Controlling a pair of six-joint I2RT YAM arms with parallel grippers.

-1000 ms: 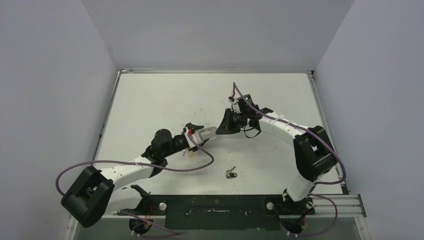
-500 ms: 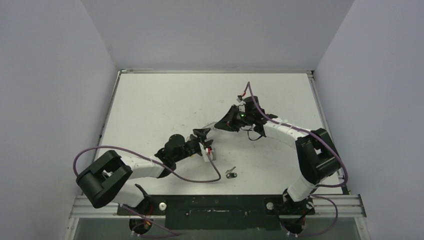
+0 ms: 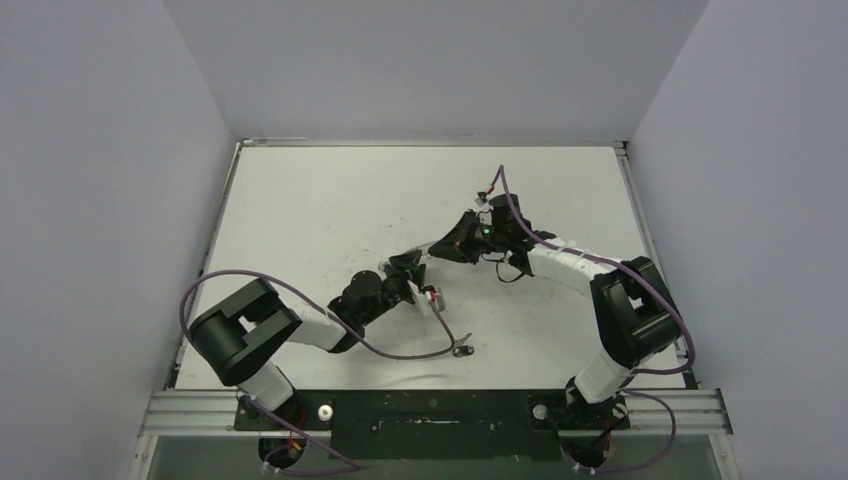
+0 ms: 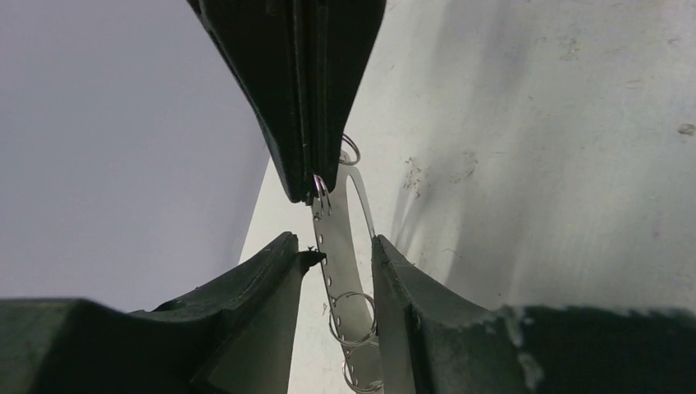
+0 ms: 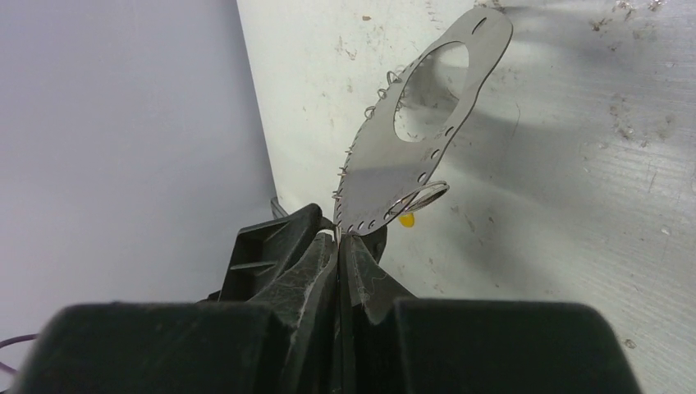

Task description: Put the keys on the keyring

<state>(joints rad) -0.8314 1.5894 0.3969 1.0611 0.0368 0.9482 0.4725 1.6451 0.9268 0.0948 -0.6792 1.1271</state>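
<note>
Your left tool (image 4: 335, 246) is partly open and holds nothing. From its wrist camera the keyring (image 5: 382, 176) shows in the gap between its fingers (image 4: 246, 304), but you cannot tell whether the fingers reach around the metal or stop just short of it. From above, this tool sits just beside the keyring's free end.

The keyring hangs clear of the counter (image 3: 300, 200), stretched between your two tools. It is a flat silvery plate with an oval cut-out, and small rings (image 4: 353, 316) are strung through holes along its edge. A yellow key head (image 5: 406, 219) peeks out past that edge; you cannot tell what, if anything, it hangs on.

A dark-headed key (image 3: 461, 348) lies on the counter, apart from both tools, on the side towards the arm bases.

Your right tool (image 5: 339, 238) is closed tight, pinching the keyring's narrow end between its fingertips.
</note>
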